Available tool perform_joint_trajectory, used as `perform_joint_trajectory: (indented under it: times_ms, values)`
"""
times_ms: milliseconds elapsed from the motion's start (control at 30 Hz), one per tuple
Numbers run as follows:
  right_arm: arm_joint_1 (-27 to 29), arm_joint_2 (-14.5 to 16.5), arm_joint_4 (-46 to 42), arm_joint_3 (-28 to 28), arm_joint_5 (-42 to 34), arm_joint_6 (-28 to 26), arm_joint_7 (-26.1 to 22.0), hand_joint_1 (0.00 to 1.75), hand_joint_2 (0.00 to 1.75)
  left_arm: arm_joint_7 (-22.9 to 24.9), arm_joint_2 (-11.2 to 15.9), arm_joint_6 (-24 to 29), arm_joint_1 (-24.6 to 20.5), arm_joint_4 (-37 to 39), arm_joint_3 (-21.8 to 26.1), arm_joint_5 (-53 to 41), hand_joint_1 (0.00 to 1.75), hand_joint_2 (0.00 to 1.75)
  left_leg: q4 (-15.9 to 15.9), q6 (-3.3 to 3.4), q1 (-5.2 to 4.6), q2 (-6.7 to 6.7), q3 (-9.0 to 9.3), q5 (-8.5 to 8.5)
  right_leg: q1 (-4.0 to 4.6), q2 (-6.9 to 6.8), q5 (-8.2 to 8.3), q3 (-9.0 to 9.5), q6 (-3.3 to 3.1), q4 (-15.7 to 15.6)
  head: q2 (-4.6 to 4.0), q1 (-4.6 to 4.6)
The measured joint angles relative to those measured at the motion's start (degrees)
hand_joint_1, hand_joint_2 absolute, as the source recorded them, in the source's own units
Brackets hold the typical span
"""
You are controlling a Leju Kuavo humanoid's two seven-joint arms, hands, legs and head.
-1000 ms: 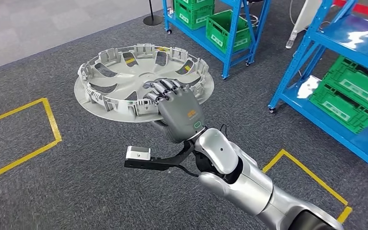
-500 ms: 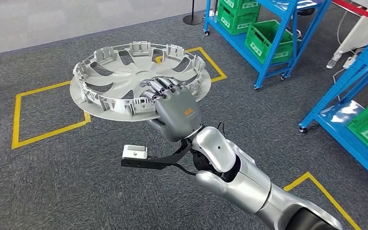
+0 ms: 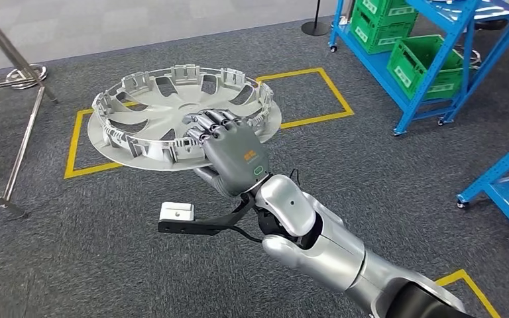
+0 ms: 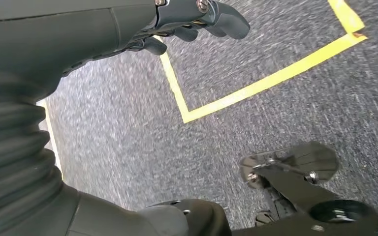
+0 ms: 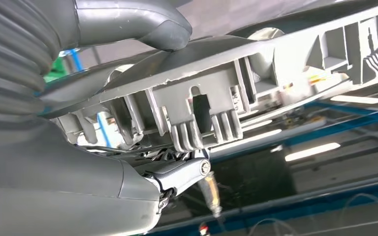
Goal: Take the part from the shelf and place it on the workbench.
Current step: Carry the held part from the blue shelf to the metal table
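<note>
camera swung; right robot hand (image 3: 233, 156) still grips wheel cover (image 3: 172, 112).

One wheel cover (image 3: 172, 112), three green crates (image 3: 397, 33), two hands (image 3: 235, 159)

wheel cover (image 3: 166, 109): near rim hidden under the right hand (image 3: 235, 156) in head view; underside partly in sight in right wrist view; cut off at the frame edges in right wrist view.
right hand thumb: below the cover in head view, mostly hidden.
left hand (image 4: 128, 34): cut by the frame edge in left wrist view; open, nothing in it.
carpet (image 4: 256, 123): motion-blurred in left wrist view.
blue shelving (image 3: 437, 59): cut off at top and right edges.
metal frame (image 3: 13, 86): legs cut off at left edge.
</note>
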Motion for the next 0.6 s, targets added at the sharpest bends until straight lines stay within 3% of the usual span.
perform_joint_trajectory:
  times_ms: [33, 67, 133, 200, 233, 300, 333, 367, 433, 500, 533, 567, 600]
  values:
    - [0.00, 0.01, 0.11, 0.05, -0.01, 0.00, -0.01, 1.75, 1.75, 0.02, -0.01, 0.00, 0.05, 0.01, 0.02, 0.00, 0.00, 1.75, 0.80, -0.07, 0.01, 0.10, -0.25, 0.19, 0.04, -0.86, -0.08, 0.03, -0.03, 0.01, 0.00, 0.00]
    - [0.00, 0.01, 0.21, 0.10, -0.02, -0.01, 0.00, 1.75, 1.75, 0.04, -0.01, 0.00, 0.11, 0.01, 0.05, -0.01, 0.00, 1.75, -0.77, -0.09, 0.02, 0.35, 0.72, 1.47, 0.07, -1.69, -0.20, 0.09, -0.01, 0.04, 0.00, 0.00]
    - [0.00, 0.00, 0.32, 0.15, -0.03, -0.01, 0.02, 1.75, 1.75, 0.07, 0.03, 0.00, 0.16, 0.00, 0.13, -0.01, 0.00, 1.75, -8.93, 0.14, -0.18, 2.44, 5.27, 5.06, 0.23, -3.17, -0.54, 0.38, 0.29, 0.13, 0.00, -0.01]
    - [-0.05, -0.02, 0.37, 0.15, -0.04, -0.05, 0.02, 1.75, 1.75, 0.04, 0.05, 0.00, 0.10, -0.02, 0.17, -0.01, 0.00, 1.75, -14.74, 1.00, -0.54, 4.16, 8.35, 6.62, 0.56, -4.36, -0.89, 0.59, 0.81, 0.26, 0.00, 0.04]
    - [-0.06, -0.03, 0.39, 0.15, -0.04, -0.08, 0.02, 1.75, 1.75, 0.02, 0.04, 0.00, 0.10, -0.02, 0.19, 0.00, 0.00, 1.75, -15.49, 1.46, -0.75, 4.25, 8.64, 6.51, 0.71, -4.93, -1.00, 0.68, 1.08, 0.27, -0.01, 0.10]
    - [-0.12, -0.02, 0.43, 0.16, -0.05, -0.11, 0.05, 1.75, 1.75, 0.00, 0.03, 0.00, 0.23, -0.02, 0.25, -0.01, 0.00, 1.75, -15.64, 2.25, -0.71, 2.75, 8.55, 6.71, 0.70, -5.87, -1.25, 0.89, 1.65, 0.26, -0.01, 0.20]
    - [-0.17, -0.01, 0.45, 0.17, -0.05, -0.10, 0.09, 1.75, 1.75, -0.01, 0.01, 0.00, 0.31, -0.01, 0.31, -0.01, 0.00, 1.75, -15.82, 2.57, -0.60, 2.08, 8.63, 6.83, 0.58, -5.35, -1.66, 0.85, 1.99, 0.65, 0.00, 0.22]
    - [-0.23, 0.01, 0.46, 0.19, -0.05, -0.11, 0.11, 1.75, 1.75, -0.02, 0.02, 0.00, 0.31, -0.02, 0.38, -0.01, 0.00, 1.75, -16.01, 2.89, -0.43, 1.44, 8.75, 6.96, 0.43, -3.96, -2.65, 0.27, 2.31, 2.13, 0.00, 0.28]
    - [-0.26, -0.08, 0.61, 0.20, -0.04, -0.14, 0.16, 1.75, 1.75, -0.08, 0.02, 0.00, 0.18, -0.03, 0.50, 0.01, 0.00, 1.75, -16.15, 3.32, -0.19, 0.06, 8.80, 7.12, 0.10, -0.15, -5.86, -2.87, 2.74, 8.72, 0.00, 0.45]
    - [-0.21, -0.19, 0.81, 0.19, -0.04, -0.16, 0.17, 1.75, 1.75, -0.13, -0.06, 0.00, 0.10, -0.03, 0.54, 0.07, 0.00, 1.75, -16.04, 3.47, -0.15, -1.52, 8.71, 7.15, -0.02, 1.55, -8.05, -6.60, 2.91, 15.67, -0.01, 0.54]
    - [-0.19, -0.21, 0.90, 0.20, -0.04, -0.16, 0.16, 1.75, 1.75, -0.13, -0.14, 0.00, 0.14, -0.02, 0.55, 0.12, 0.00, 1.75, -15.95, 3.45, -0.13, -2.34, 8.69, 7.14, -0.06, 1.73, -7.59, -7.33, 2.91, 16.53, -0.01, 0.54]
    - [-0.19, -0.21, 0.94, 0.21, -0.05, -0.16, 0.15, 1.75, 1.75, -0.14, -0.20, 0.00, 0.17, -0.02, 0.56, 0.18, 0.00, 1.75, -15.83, 3.40, -0.09, -3.21, 8.69, 7.13, -0.12, 1.92, -6.08, -6.95, 2.85, 15.12, -0.01, 0.54]
    - [-0.19, -0.21, 0.97, 0.22, -0.05, -0.16, 0.13, 1.75, 1.75, -0.15, -0.26, 0.00, 0.18, -0.02, 0.56, 0.22, 0.00, 1.75, -15.70, 3.30, -0.02, -4.08, 8.69, 7.10, -0.22, 2.42, -3.88, -5.58, 2.77, 11.76, 0.00, 0.55]
